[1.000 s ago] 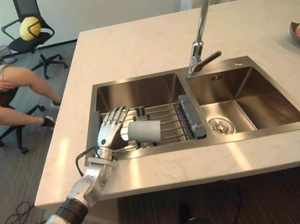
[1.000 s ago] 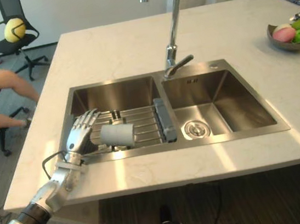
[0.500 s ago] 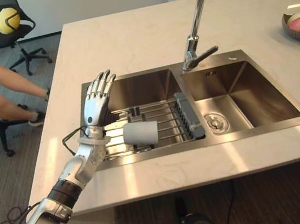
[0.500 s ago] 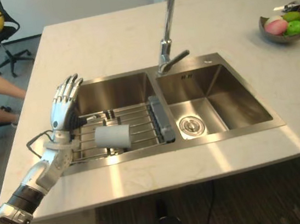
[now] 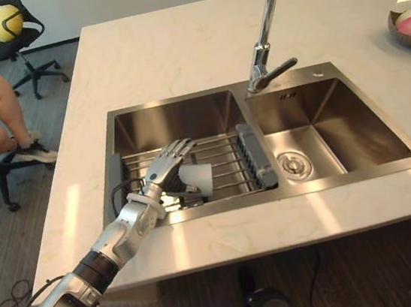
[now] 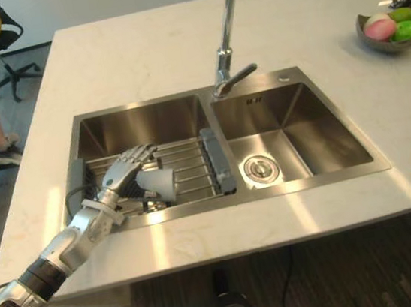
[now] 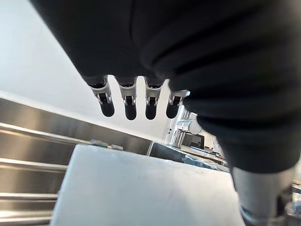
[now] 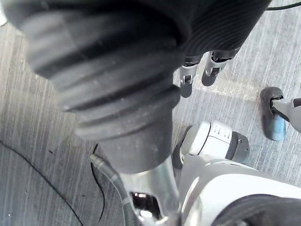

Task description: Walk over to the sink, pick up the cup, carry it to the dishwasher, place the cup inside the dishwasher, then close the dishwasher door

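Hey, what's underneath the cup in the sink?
The cup lies on its side on a wire rack spanning the sink's left basin. Bare basin floor shows beyond the rack. What lies directly beneath is covered by the cup, the rack bars and the left hand.

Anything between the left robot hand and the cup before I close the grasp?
Nothing visible. The left robot hand hovers just left of the cup, fingers pointing sideways. The cup lies on its side on the wire rack in the left basin of the sink.
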